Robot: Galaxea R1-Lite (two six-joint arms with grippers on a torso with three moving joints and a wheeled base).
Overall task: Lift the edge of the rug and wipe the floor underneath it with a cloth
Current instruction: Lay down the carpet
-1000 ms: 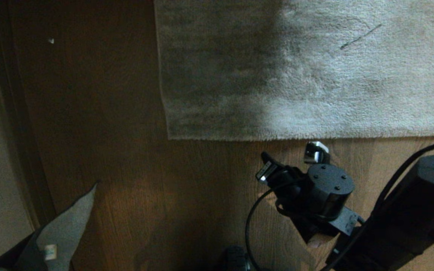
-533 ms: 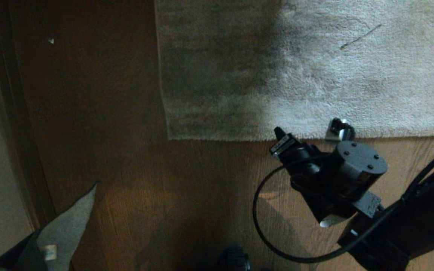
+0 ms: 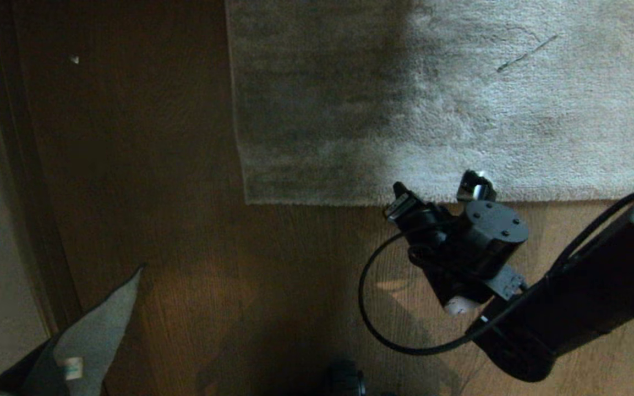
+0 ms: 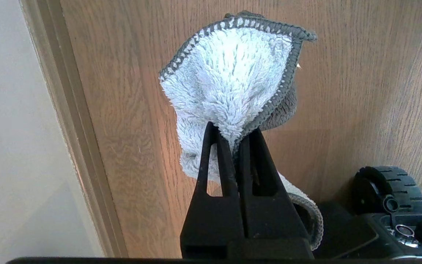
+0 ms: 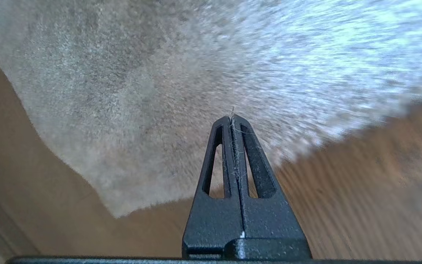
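Jaws of the right gripper (image 5: 233, 119) are clenched empty, poised at the rug edge (image 3: 350, 201), probably just above it, near the rug's corner. Left gripper (image 4: 234, 134) grasps the cloth (image 4: 233, 77) above the floor (image 3: 185, 247), by the wall.

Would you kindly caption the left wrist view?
Left gripper shut on fluffy pale grey cloth above brown wood-grain plank floor.
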